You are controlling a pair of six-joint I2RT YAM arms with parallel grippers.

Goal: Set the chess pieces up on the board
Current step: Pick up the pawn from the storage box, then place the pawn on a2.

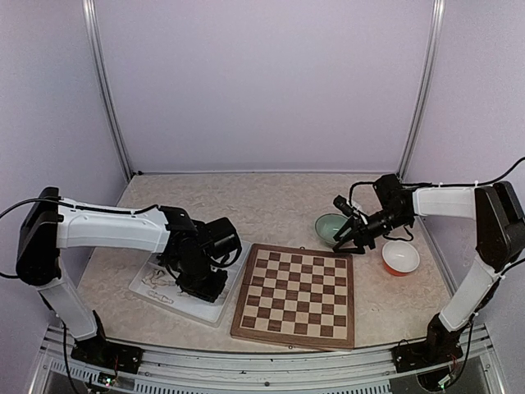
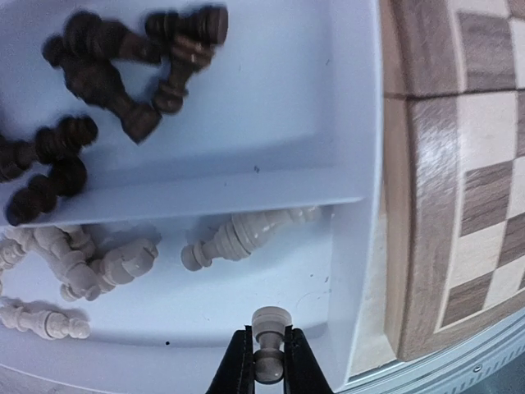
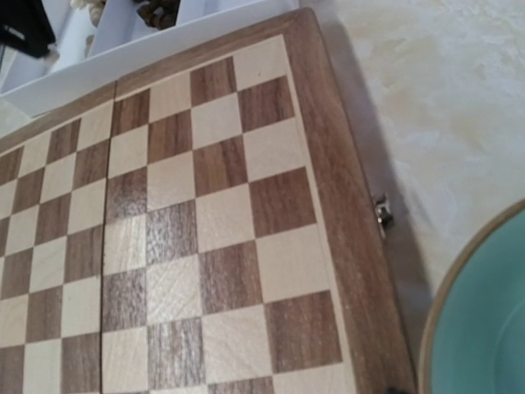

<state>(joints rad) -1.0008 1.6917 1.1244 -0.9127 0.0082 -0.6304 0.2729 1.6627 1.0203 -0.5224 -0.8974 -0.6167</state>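
The board [image 1: 294, 295] lies flat on the table [image 1: 262, 197] at 6 o'clock of its middle, between the two arms; a white divided tray [image 1: 146, 286] sits just beside its rim at 9 o'clock, slightly skewed to it. The left gripper [image 1: 199, 283] hangs over the board-side end of that tray. In the left wrist view its two dark fingers [image 2: 239, 365] stand at 6 o'clock of the frame, narrow, pinching a cream piece [image 2: 268, 328] by the neck below its round head; whether the piece's foot touches the tray floor cannot be told.

Inside the tray [image 2: 354, 164] a ridge parts two compartments. The dark pieces [image 2: 107, 74] lie toppled in a loose heap in the one at 11 o'clock; the cream pieces [image 2: 90, 263] lie on their sides in the one at 8 o'clock, where the held piece also is. One larger cream figure [image 2: 246, 234] lies on its side apart from the heap, at 12 o'clock of the held one. The board's brown rim [image 2: 418, 205] runs down the frame at 3 o'clock.

The right gripper [image 1: 346, 244] hovers by the board's corner at 1 o'clock, in front of a green bowl [image 1: 329, 227]; its jaws stand part open. An orange bowl [image 1: 400, 257] stands at 2 o'clock of the board, apart from it. The right wrist view looks down on the checks [image 3: 205, 205], with a small metal latch [image 3: 381, 213] on the rim at 3 o'clock, the green bowl's edge [image 3: 484, 328] at 5 o'clock and the tray [image 3: 148, 57] at 11 o'clock.
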